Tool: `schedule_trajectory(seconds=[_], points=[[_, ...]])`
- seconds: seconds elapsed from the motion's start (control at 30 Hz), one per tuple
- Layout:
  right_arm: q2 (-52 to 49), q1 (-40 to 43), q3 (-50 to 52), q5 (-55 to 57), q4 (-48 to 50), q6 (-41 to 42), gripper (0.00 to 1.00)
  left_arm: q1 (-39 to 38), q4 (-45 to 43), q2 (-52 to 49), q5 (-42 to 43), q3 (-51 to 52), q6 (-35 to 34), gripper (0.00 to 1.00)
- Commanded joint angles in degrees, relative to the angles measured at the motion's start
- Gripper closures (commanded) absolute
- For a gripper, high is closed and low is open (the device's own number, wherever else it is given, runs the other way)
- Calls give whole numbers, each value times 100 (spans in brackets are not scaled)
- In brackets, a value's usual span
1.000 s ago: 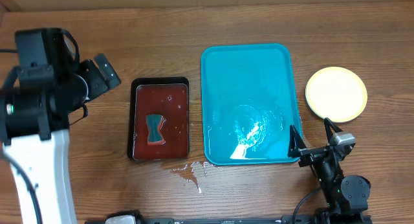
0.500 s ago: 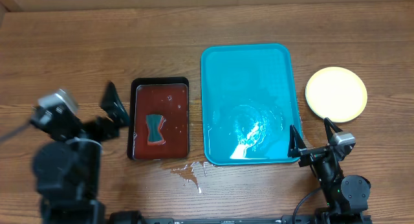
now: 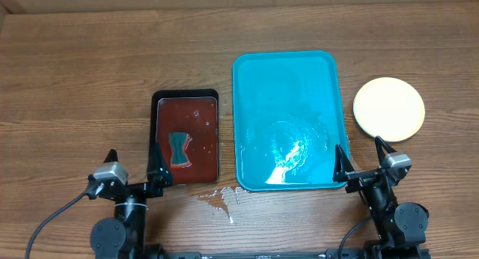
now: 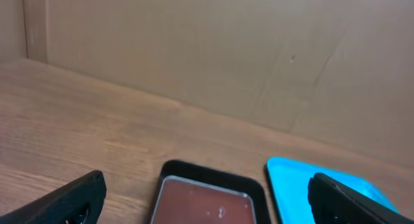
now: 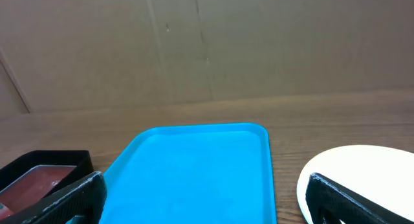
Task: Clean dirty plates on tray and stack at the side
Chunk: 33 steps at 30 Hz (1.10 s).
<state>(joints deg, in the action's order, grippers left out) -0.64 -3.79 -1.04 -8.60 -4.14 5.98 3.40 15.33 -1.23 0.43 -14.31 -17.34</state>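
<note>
Both arms are held up above the near edge of the counter [image 3: 90, 64]. The left jaws are spread wide with nothing between them, and so are the right jaws.

The blue tray [image 3: 284, 55] lies ahead of the right jaws and a little to their left. Its near right corner is just beside the left finger. It looks wet and carries no plates. The plates [image 3: 388, 109] rest on the counter ahead of the right jaws and slightly to their right, off the tray and apart from its rim. From above only a pale yellow top plate shows, so the number beneath it cannot be told. The right wrist view shows the same layout, with the tray [image 5: 194, 166] ahead on the left and the plate edge [image 5: 362, 179] ahead on the right.

A black tray [image 3: 159, 102] of red liquid with a teal sponge [image 3: 178, 149] in it lies just ahead of the left jaws. A small puddle [image 3: 217, 197] sits to their right.

The job looks still under way, and the step in hand seems to be bringing the left arm down toward the black tray. To do it well, both sets of jaws should stay wide and clear of either tray's rim. Any further check should confirm that the stack sits even and no red smear remains on top. A careless sweep of the right arm could knock the stack.
</note>
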Motion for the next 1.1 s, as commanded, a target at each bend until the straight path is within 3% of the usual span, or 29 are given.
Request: schedule_trajectory(seconds=[0.0, 0.33, 1.07], points=[[35, 17, 57, 2, 20, -2, 0, -4, -116, 109, 46, 291, 212, 0], [35, 17, 57, 2, 20, -2, 0, -7, -1143, 107, 57, 1403, 214, 0], [35, 17, 57, 2, 20, -2, 0, -2, -1095, 103, 48, 1403, 214, 0]])
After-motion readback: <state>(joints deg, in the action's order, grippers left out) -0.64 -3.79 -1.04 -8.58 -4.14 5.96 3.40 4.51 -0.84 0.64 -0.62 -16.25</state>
